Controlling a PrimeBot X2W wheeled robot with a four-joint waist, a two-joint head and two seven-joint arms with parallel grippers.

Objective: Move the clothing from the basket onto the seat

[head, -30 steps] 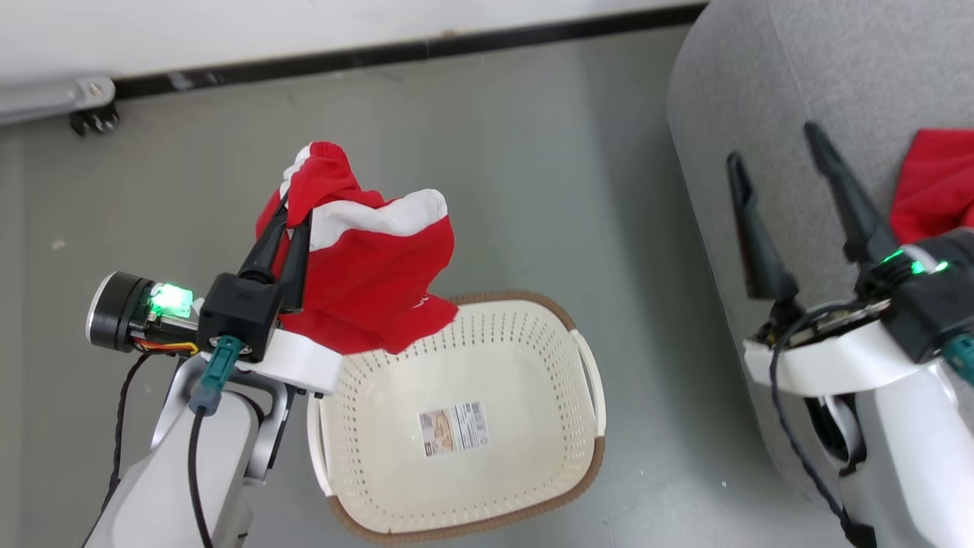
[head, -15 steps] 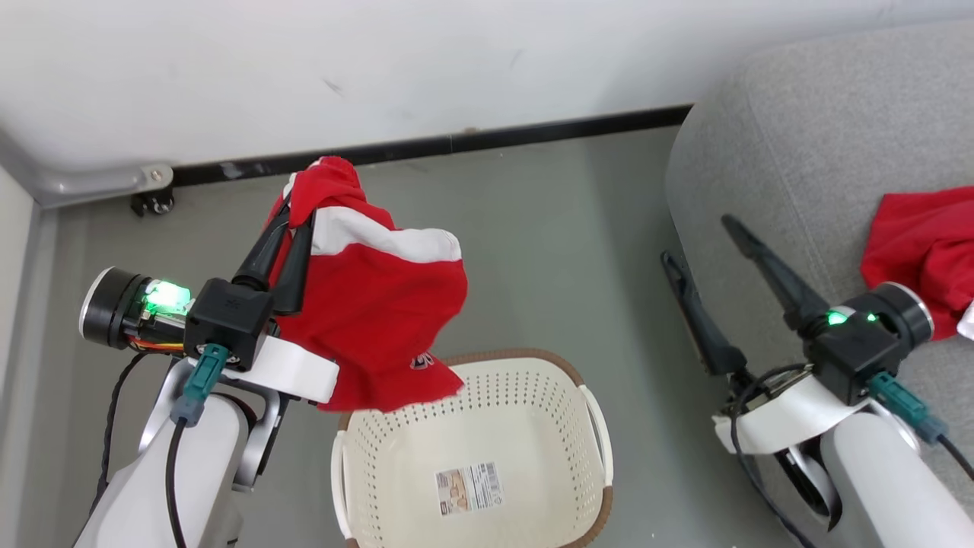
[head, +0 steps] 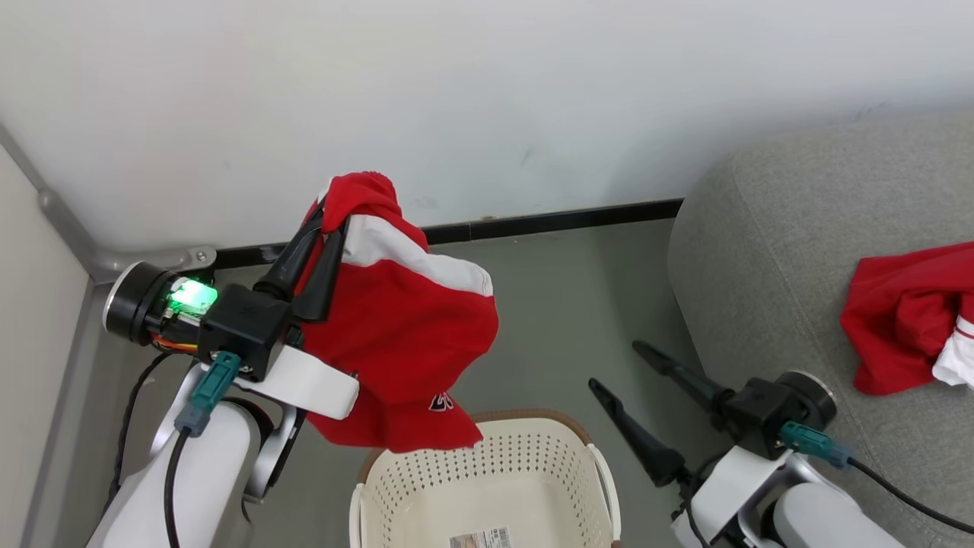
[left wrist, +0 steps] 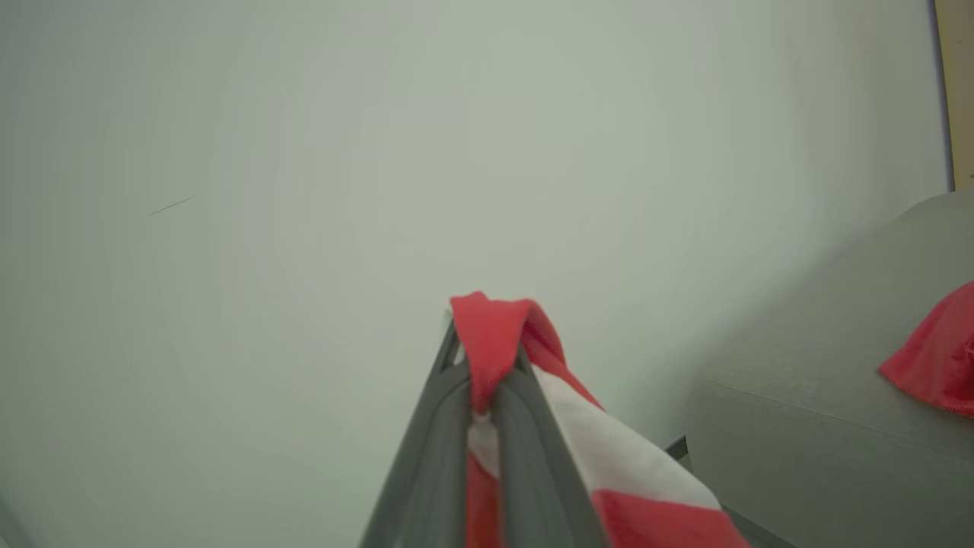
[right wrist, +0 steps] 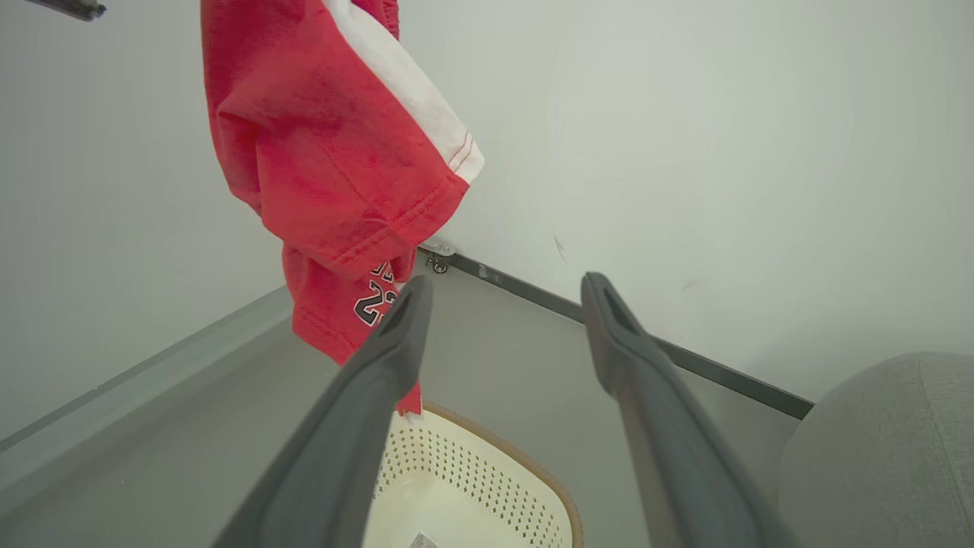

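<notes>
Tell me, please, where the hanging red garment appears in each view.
Head: left of centre, garment pinched by the left gripper, above the basket.
Left wrist: bottom centre, between the fingers.
Right wrist: upper left, over the basket.
Shared landmark: the grey sofa, at the right in all three.

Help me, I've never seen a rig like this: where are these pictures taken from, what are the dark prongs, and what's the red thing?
This is a wheeled robot with two arms; the prongs are its gripper fingers. One view looks down from its head, the others along each wrist. The left gripper is shut on a red garment hanging above the cream basket. The right gripper is open, empty. A second red garment lies on the grey sofa.
</notes>
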